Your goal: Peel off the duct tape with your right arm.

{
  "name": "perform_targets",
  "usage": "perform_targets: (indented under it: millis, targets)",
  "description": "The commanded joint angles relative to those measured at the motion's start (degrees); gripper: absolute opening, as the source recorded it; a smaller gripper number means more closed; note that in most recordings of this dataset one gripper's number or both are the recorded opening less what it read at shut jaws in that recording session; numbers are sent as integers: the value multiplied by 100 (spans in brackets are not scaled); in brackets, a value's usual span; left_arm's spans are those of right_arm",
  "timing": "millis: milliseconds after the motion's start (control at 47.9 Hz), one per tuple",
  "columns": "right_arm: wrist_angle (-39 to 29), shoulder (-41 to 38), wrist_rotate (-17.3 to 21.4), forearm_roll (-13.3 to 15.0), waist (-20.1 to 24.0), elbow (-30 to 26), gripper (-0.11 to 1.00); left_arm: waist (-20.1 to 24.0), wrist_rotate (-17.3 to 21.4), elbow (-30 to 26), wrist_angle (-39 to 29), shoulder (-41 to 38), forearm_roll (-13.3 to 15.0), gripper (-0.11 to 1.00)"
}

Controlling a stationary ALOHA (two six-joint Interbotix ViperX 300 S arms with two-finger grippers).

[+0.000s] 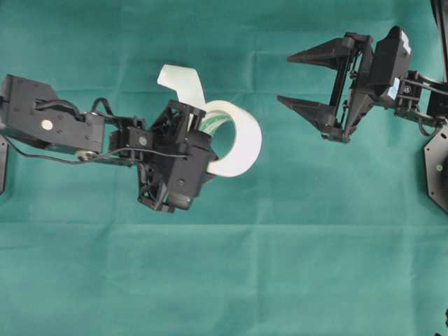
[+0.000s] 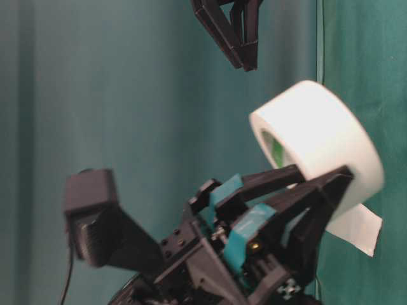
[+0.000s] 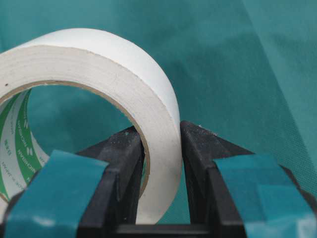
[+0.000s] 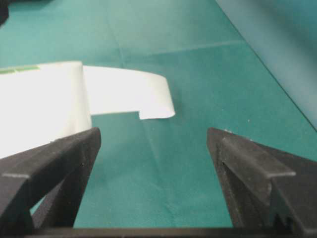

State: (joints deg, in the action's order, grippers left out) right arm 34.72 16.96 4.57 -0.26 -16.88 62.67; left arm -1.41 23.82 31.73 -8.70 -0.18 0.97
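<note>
Overhead shows right jaws wide apart; left wrist shows left jaws pinching the duct tape [image 3: 99, 64] wall

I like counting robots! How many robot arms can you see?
2. The left arm reaches in from the left, holding the duct tape. The right arm waits at the upper right, its jaws open.

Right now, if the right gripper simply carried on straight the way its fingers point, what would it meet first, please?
Probably the loose tab of the duct tape. In the right wrist view the open right gripper points between the roll and open cloth, with the tab sticking out ahead. Depth is unclear, so it might pass beneath.
</note>
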Motion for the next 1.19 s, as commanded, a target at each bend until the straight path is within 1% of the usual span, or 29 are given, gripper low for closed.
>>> perform_targets:
  millis: [0,376,564,856,1170]
  targets:
    - [26,79,9,0,26,-35,65,-9,-44,-237,-88,0,9,21]
    - [26,79,9,0,44,-26,65,-9,-316,-448,-738,-378,9,21]
    - [26,79,9,-9,53,-35,65,-9,-422,-527,-958,-536,9,21]
    - [26,79,9,0,62,-35,65,-9,-475,-545,-1011,-606,9,21]
    - [26,79,9,-9,62,-35,65,-9,-475,-554,-1020,-404,9,21]
